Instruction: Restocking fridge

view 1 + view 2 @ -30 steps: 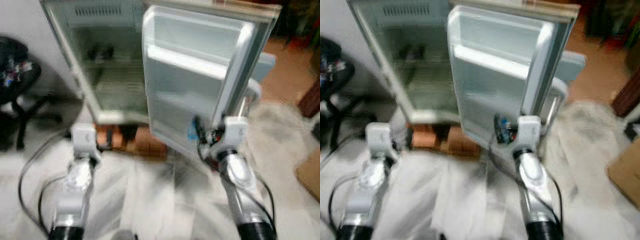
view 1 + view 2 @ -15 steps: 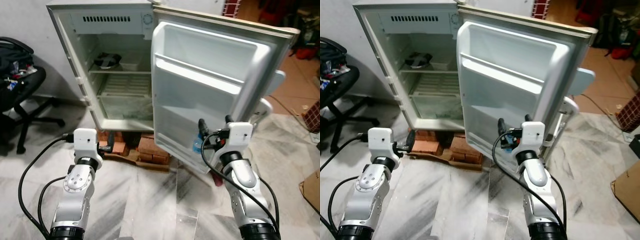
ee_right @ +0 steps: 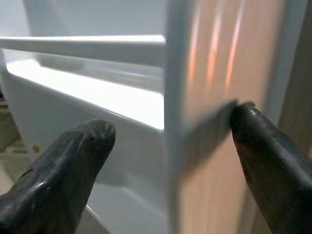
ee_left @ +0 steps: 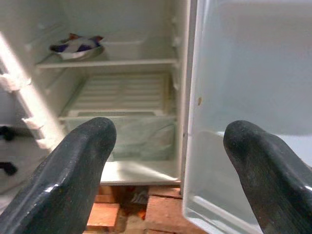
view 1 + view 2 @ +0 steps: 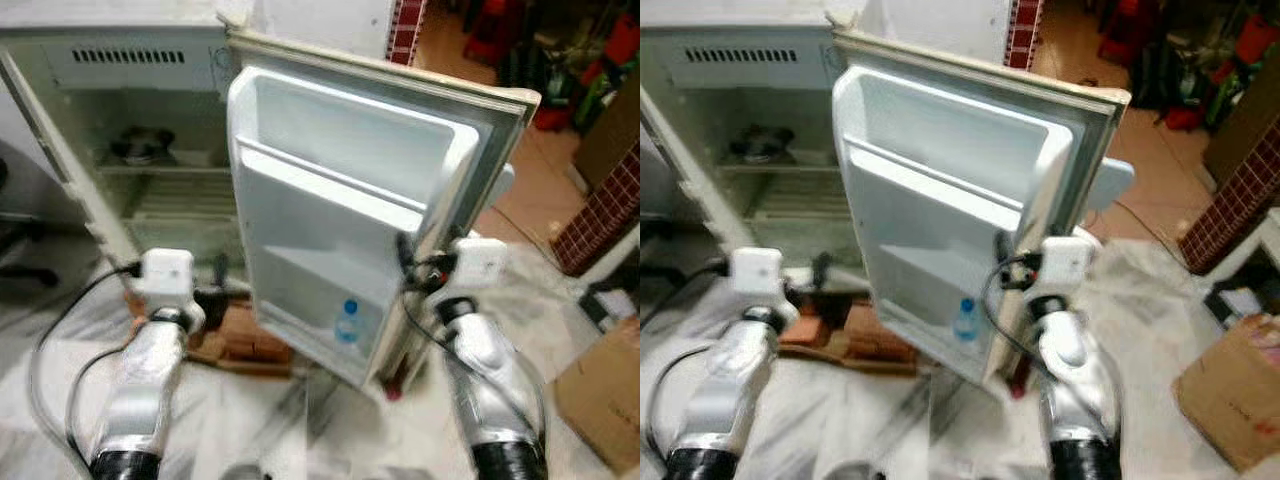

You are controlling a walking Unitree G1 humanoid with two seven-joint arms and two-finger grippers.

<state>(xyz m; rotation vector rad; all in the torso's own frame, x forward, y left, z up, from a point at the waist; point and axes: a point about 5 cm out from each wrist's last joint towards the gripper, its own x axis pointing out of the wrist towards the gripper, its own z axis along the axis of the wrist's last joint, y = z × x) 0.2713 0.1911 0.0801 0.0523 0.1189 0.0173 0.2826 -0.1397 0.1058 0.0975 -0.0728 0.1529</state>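
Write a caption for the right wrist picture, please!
Right gripper, jaws open, straddles the edge of the open fridge door, white door shelf beside it.

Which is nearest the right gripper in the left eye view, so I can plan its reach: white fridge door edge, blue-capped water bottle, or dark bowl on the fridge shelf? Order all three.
1. White fridge door edge, right at the right gripper.
2. Blue-capped water bottle, in the door's bottom rack, to its left.
3. Dark bowl, on the upper shelf inside the fridge, far left.

- Domestic interior, lived-in room of a home.
- Small white fridge (image 5: 120, 150), door (image 5: 340, 210) open, raised on bricks (image 5: 235, 335).
- Marble-patterned floor (image 5: 290, 430); terracotta floor tiles (image 5: 1140, 190) beyond.
- Cardboard box (image 5: 600, 400) and bags (image 5: 1170, 70) stored about.
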